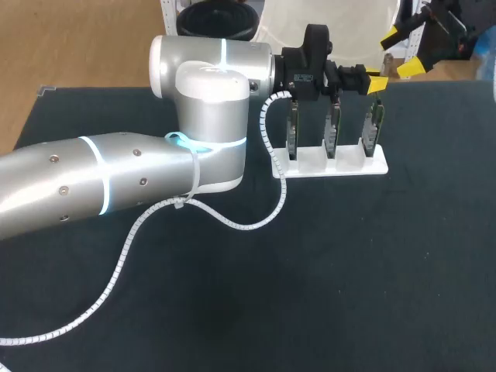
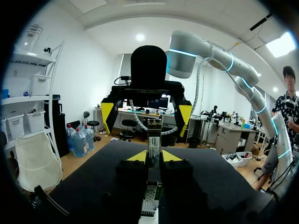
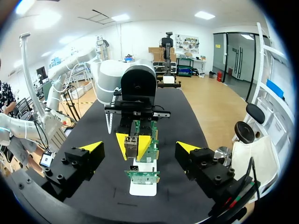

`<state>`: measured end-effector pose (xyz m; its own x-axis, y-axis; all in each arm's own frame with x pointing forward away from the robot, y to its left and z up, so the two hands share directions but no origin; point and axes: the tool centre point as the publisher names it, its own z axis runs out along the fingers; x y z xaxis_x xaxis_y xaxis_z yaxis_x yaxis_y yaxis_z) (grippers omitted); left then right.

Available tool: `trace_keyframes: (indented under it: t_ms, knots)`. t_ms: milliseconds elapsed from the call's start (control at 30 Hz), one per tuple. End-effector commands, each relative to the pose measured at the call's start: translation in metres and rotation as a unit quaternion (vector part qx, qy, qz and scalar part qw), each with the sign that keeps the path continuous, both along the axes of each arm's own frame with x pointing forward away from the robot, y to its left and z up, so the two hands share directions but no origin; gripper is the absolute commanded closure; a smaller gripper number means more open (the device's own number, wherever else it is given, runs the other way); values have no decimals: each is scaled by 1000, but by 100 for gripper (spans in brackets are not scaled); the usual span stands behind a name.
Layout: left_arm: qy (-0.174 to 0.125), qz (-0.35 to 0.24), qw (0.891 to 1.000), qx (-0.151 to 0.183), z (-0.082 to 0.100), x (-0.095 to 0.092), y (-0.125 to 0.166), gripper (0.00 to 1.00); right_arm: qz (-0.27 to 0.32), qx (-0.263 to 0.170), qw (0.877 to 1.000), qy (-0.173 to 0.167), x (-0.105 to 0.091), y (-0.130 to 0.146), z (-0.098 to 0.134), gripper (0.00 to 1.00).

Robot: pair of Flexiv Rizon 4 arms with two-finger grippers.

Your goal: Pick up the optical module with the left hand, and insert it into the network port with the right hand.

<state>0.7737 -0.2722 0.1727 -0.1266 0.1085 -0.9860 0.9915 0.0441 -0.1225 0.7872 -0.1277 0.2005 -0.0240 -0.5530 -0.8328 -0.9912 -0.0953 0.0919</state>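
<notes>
Hanging over rack (image 1: 341, 167), L pincer (image 2: 154, 157) clamps optical module (image 2: 154, 139); R pincer (image 1: 401, 52) faces it, fingers (image 3: 91, 147) apart.

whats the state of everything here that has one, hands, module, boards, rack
left hand, shut on the optical module
right hand, open, holding nothing
optical module, gripped in the left hand, up by the tops of the boards; plugged in or not, cannot tell
circuit boards, three, standing upright in the white rack
white rack, lying flat on the table
</notes>
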Motion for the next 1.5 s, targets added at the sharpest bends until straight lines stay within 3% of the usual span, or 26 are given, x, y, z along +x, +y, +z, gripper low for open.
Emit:
trace_keyframes:
  t_ms: [33, 1233, 1267, 1333, 1500]
  knots:
    - [0, 0, 1000, -1, -1, 1, -1, 100, 2, 2, 1000, 2, 0, 3, 1, 0]
    - [0, 0, 1000, -1, -1, 1, -1, 100, 7, 11, 1000, 3, -10, 12, 3, 0]
    - [0, 0, 1000, -1, -1, 1, -1, 100, 7, 11, 1000, 4, -10, 12, 3, 53]
    - [0, 0, 1000, -1, -1, 1, -1, 100, 8, 11, 1000, 3, -10, 12, 3, 100]
    - [0, 0, 1000, -1, -1, 1, -1, 100, 10, 9, 1000, -1, -10, 13, 3, 100]
